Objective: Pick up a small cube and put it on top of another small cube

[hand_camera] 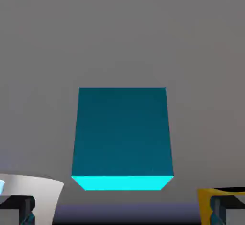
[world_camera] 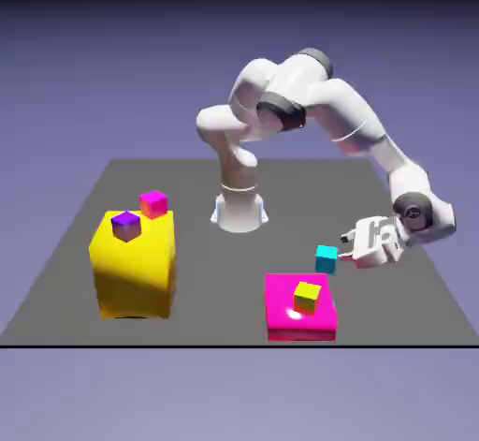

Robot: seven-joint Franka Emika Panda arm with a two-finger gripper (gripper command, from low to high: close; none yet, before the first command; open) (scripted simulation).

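The small cube (world_camera: 326,258) is plain cyan and stands on the grey table just behind the flat magenta block (world_camera: 299,310). My gripper (world_camera: 348,256) lies low and sideways on its right in the exterior view, fingers pointing at it, close but apart. In the hand view the cyan cube (hand_camera: 122,138) fills the middle, ahead of the gripper (hand_camera: 122,212). One grey fingertip (hand_camera: 23,210) shows at each bottom corner, wide apart and well clear of the cube's sides. The gripper is open and holds nothing.
A small yellow cube (world_camera: 307,296) sits on the magenta block. At the exterior view's left a big yellow block (world_camera: 134,271) carries a small purple cube (world_camera: 126,226), with a small pink-red cube (world_camera: 152,204) behind it. The robot's base (world_camera: 239,207) stands at the back.
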